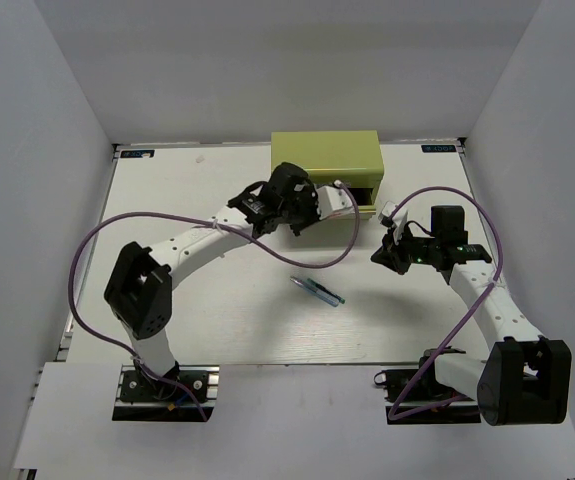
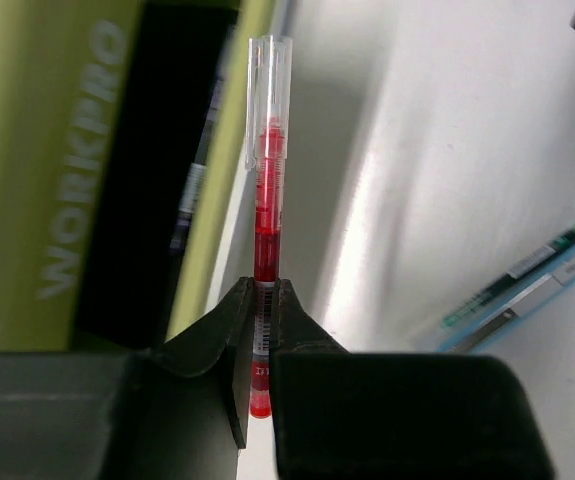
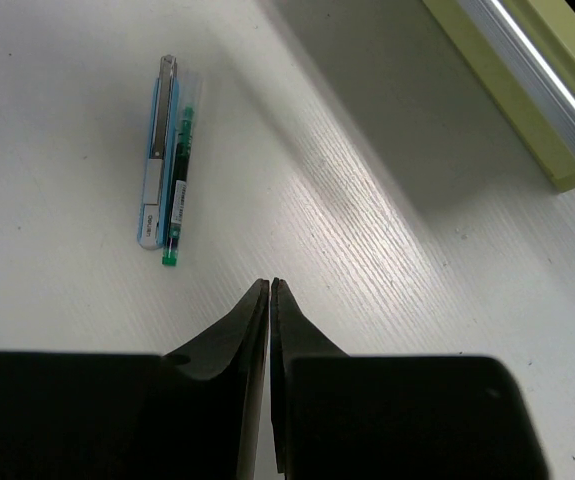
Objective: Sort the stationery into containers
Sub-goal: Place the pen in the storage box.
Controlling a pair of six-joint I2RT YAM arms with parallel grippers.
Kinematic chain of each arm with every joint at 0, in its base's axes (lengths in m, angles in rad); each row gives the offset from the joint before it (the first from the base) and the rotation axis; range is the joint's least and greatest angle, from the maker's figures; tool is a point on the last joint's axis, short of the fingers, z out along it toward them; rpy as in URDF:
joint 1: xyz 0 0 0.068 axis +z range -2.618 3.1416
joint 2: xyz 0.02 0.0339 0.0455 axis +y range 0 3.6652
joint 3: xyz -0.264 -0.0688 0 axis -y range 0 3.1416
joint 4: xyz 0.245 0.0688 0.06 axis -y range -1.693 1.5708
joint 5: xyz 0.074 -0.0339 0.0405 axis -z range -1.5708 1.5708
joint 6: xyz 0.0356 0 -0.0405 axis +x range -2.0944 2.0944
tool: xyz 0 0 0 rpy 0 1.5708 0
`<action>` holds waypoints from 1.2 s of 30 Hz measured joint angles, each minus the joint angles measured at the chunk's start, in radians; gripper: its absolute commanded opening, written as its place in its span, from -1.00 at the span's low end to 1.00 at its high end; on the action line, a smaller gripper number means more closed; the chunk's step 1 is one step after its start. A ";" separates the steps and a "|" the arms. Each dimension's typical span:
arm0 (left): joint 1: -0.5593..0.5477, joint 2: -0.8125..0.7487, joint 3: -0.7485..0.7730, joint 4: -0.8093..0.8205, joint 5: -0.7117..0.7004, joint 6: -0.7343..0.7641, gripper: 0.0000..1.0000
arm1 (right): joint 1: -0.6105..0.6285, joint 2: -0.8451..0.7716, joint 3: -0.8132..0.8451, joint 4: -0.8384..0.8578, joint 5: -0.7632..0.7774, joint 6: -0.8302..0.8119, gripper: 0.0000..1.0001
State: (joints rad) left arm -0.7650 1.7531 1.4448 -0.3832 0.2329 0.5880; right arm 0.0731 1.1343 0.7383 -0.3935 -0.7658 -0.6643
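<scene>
My left gripper is shut on the red pen, whose clear cap points away from me. It holds the pen next to the dark open drawer of the yellow-green WORKPRO chest. A pale pen-like thing lies inside that drawer. In the top view the left gripper is at the chest's front. The teal-green pen and the pale blue-silver utility knife lie side by side on the table. My right gripper is shut and empty above the table, short of them.
The open drawer's silver handle strip shows at the top right of the right wrist view. White walls enclose the table on three sides. Purple cables loop from both arms over the table.
</scene>
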 measured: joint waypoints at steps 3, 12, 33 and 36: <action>0.025 0.003 0.048 0.006 0.000 0.015 -1.00 | 0.000 0.000 0.000 0.000 0.000 -0.002 -0.81; 0.083 0.093 0.220 0.021 -0.005 0.087 -1.00 | 0.000 0.000 0.000 -0.001 0.003 -0.009 -0.81; 0.100 0.191 0.218 0.033 -0.022 0.106 0.15 | 0.000 0.000 0.000 -0.022 -0.014 -0.060 -0.41; 0.097 0.175 0.216 0.033 -0.023 0.102 0.15 | 0.000 0.000 0.000 -0.052 -0.034 -0.101 -0.28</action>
State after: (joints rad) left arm -0.6678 1.9282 1.6611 -0.3504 0.2104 0.6903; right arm 0.0734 1.1343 0.7383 -0.4454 -0.8001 -0.7654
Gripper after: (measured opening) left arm 0.574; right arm 0.304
